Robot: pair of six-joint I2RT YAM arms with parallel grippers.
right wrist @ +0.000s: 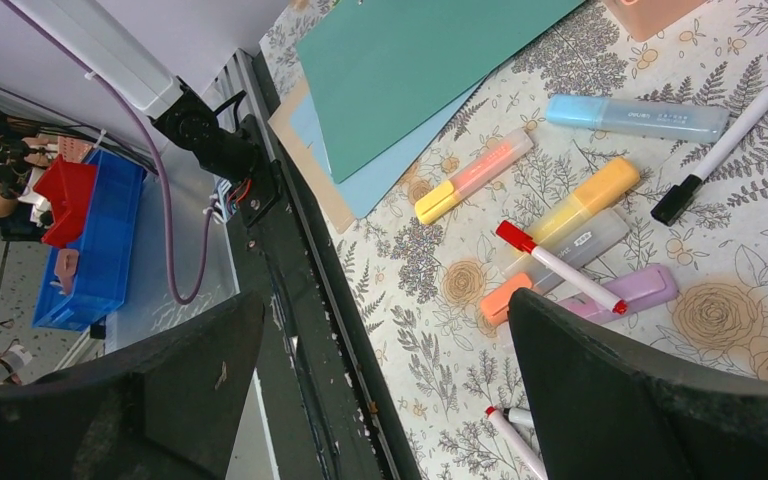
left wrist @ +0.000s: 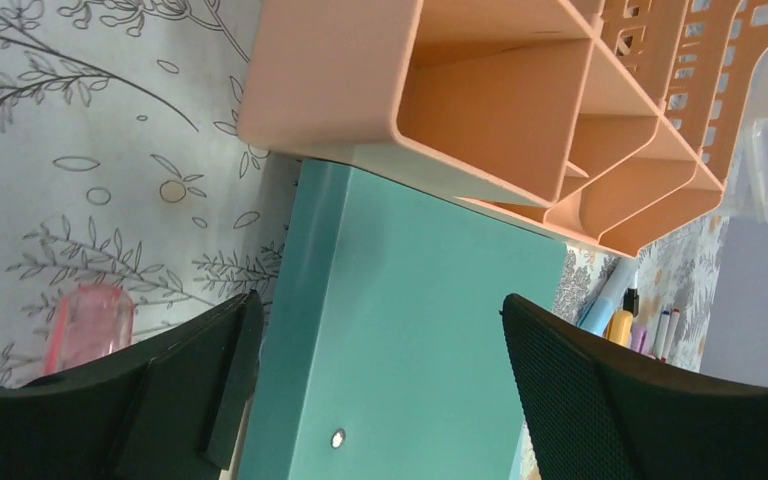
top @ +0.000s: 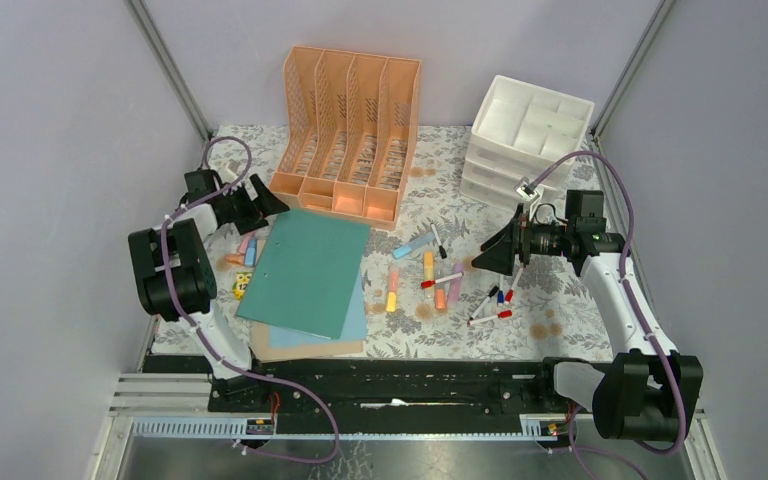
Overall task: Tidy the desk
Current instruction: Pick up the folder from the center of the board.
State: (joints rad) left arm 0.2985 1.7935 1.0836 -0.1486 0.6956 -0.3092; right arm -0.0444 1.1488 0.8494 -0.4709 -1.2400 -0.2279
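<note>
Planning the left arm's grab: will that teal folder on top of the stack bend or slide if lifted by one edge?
The teal folder looks thin and broad, so it would probably sag when lifted by one edge. Lying flat on a light blue sheet, it looks smooth and may well slide if pushed.

file rack (top: pixel 350 130) 1 | drawer unit (top: pixel 525 135) 1 | stacked folders (top: pixel 305 270) 3 | middle highlighters (right wrist: pixel 600 190) 5 (pens (right wrist: pixel 560 265) too jumbled to count)

place: robot lab cell; grey panel walls (top: pixel 50 120); aluminium frame posts (top: pixel 170 70); arm-mount rail (top: pixel 400 385)
</note>
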